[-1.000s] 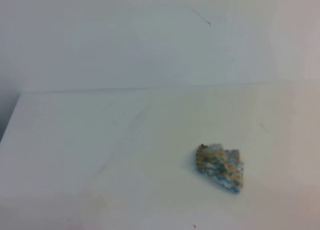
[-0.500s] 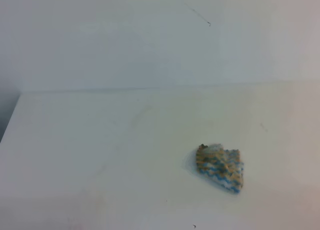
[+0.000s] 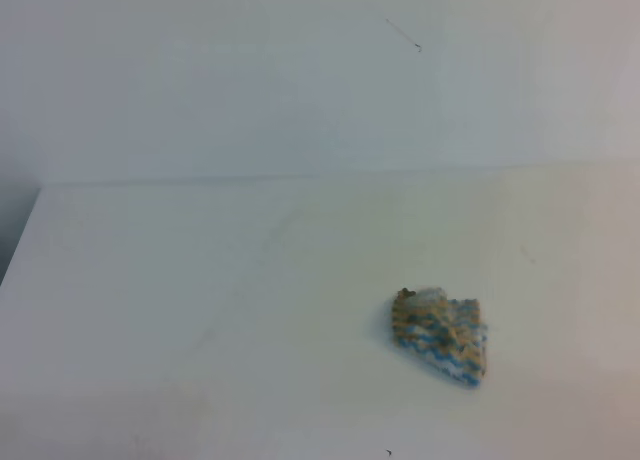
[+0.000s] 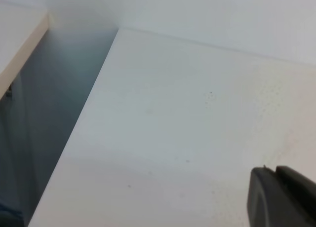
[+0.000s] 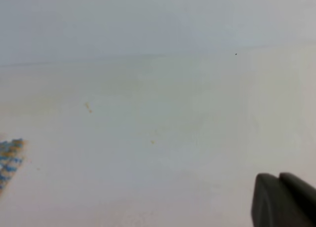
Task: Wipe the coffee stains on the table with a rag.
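Left tool, right tool: opening can't be judged, nothing held; rag crumpled on table.

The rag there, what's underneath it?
The rag lies crumpled on the white table. Whatever it covers, stain or bare surface, is hidden; no large brown blotch shows around it.

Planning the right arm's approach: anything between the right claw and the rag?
In the right wrist view, only bare table with a few tiny tan specks lies between the right claw and the rag. No stain blotch shows there.
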`<act>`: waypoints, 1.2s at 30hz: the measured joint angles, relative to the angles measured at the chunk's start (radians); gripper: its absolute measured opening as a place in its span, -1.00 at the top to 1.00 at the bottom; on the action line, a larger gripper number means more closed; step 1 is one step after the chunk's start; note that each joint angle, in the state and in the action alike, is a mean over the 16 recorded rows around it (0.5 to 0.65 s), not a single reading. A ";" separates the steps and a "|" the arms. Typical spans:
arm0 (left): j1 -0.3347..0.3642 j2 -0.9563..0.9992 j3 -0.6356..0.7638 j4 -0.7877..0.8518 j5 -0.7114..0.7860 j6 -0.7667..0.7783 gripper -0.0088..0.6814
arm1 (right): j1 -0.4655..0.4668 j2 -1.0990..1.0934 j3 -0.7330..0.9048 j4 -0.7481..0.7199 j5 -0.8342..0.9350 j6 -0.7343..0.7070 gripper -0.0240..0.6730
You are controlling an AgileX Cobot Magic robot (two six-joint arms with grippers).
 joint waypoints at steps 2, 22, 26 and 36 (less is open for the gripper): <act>0.002 0.002 0.000 0.000 0.000 0.000 0.97 | 0.000 0.000 0.000 0.000 0.000 0.000 0.94; 0.008 0.005 -0.005 0.000 0.002 0.000 0.97 | 0.000 0.000 0.000 0.000 0.000 0.000 0.94; 0.014 0.005 -0.005 0.000 0.002 0.000 0.97 | 0.000 0.000 0.000 0.000 0.000 0.000 0.94; 0.026 0.005 -0.005 0.000 0.002 0.000 0.97 | 0.000 0.000 0.000 0.000 0.000 0.000 0.94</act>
